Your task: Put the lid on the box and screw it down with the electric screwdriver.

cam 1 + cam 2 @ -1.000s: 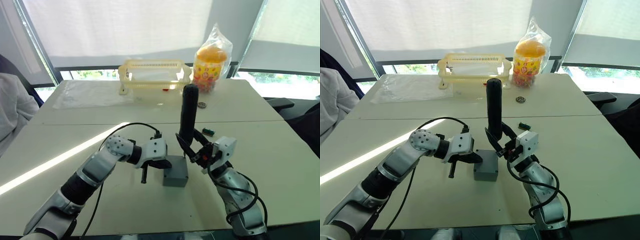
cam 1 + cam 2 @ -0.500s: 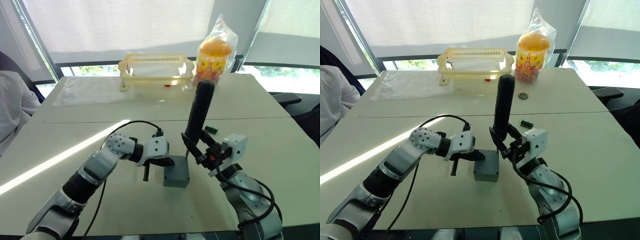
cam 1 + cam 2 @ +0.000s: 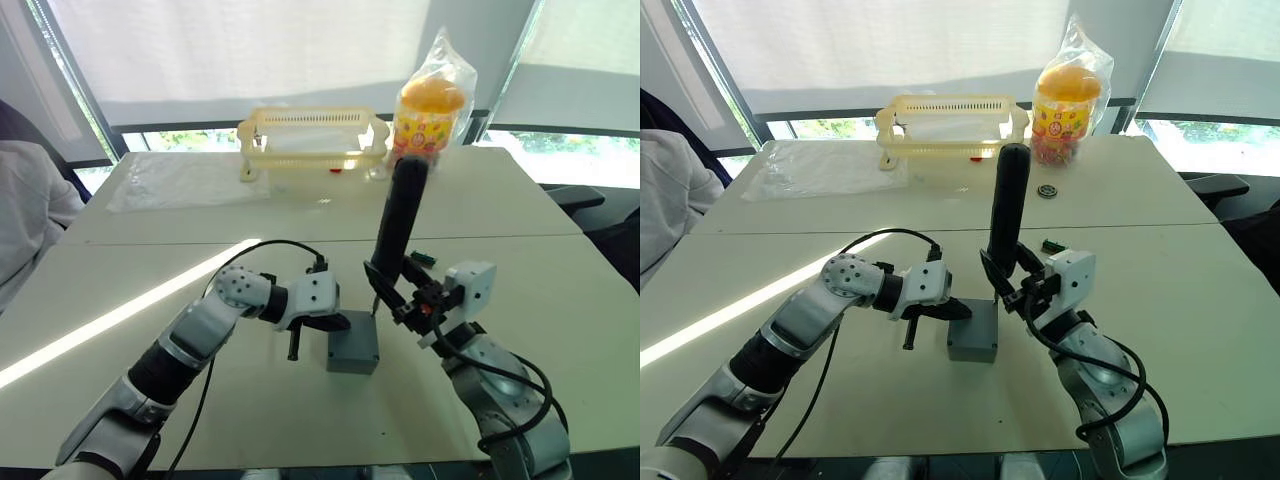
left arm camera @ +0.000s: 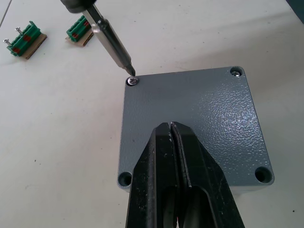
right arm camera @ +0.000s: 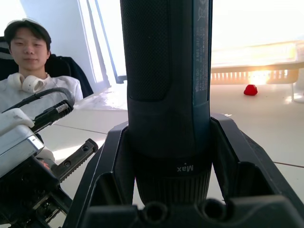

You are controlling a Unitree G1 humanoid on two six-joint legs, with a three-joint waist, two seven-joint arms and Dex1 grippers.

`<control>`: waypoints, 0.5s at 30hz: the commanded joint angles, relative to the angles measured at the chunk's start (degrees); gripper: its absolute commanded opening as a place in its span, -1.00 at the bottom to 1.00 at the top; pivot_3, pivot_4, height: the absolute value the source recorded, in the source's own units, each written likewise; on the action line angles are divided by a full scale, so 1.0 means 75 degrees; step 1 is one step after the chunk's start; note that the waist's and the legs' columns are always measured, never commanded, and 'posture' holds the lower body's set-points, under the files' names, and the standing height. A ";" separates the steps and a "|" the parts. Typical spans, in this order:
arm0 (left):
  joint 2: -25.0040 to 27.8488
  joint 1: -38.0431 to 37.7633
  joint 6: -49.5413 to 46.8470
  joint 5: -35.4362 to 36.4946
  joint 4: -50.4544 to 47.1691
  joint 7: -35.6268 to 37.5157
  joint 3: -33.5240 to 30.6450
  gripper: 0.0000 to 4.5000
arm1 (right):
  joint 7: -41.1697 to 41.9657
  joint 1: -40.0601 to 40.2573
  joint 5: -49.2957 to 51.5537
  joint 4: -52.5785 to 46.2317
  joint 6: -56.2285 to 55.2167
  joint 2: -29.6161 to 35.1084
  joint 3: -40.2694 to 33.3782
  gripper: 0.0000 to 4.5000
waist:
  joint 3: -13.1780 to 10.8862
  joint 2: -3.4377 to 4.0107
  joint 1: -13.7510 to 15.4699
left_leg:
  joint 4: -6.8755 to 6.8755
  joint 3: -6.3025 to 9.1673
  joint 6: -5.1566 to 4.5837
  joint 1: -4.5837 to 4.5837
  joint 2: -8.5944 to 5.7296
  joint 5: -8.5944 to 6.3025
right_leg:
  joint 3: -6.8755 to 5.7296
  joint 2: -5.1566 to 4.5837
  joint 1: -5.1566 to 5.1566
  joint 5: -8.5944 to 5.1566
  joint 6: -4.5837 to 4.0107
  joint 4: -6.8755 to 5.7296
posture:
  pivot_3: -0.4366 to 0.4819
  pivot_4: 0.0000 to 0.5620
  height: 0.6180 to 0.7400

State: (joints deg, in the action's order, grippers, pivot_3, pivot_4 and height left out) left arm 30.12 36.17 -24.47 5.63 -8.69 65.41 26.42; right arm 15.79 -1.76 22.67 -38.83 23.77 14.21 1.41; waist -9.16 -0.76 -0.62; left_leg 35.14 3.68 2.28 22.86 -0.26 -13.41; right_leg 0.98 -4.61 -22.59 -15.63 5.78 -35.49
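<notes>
Standing near-upright: electric screwdriver | bit down on lid screw

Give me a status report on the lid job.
Right gripper shut on electric screwdriver, bit on a corner screw. Left gripper shut, pressing lid onto box. Two corner holes empty. Nothing in the way.

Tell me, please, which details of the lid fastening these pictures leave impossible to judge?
- Left wrist view: the lid's near edge is covered by the left gripper's shut fingers.
- Same view: the electric screwdriver is cut off by the edge; its bit meets a corner screw, whose depth is unclear.
- Eye views: the box is too small to show its screws.
- Right wrist view: the bit and the lid are out of sight.
</notes>
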 commanded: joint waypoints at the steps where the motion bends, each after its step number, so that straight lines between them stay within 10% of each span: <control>1: 0.0106 -0.0186 -0.0131 -0.0283 0.0176 0.0074 0.0368 -1.00 | -0.0125 -0.0280 0.0291 -0.0943 0.0073 0.0025 -0.0171 -0.21 | 0.0000 0.0000 -0.0003 | 0.0000 0.0000 0.0000 0.0000 0.0000 0.0000 | 0.0000 0.0001 0.0000 0.0000 0.0000 -0.0001 | -0.05 -0.47 1.00; 15: 0.0071 -0.0165 -0.0071 -0.0300 0.0240 0.0115 0.0407 -1.00 | -0.0084 -0.0119 0.0057 -0.0541 -0.0124 -0.0019 0.0178 -0.21 | -0.0001 -0.0001 -0.0004 | 0.0005 0.0002 -0.0001 -0.0007 -0.0001 0.0000 | 0.0000 0.0005 0.0002 -0.0004 0.0007 -0.0018 | -0.05 -0.47 1.00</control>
State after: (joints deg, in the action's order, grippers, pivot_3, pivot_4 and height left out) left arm 30.06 36.20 -24.19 5.54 -8.46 65.57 26.43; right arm 14.71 -2.06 23.38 -41.28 25.85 14.52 3.05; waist -9.17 -0.76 -0.66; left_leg 35.18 3.69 2.28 22.81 -0.27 -13.41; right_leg 0.98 -4.58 -22.57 -15.66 5.83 -35.64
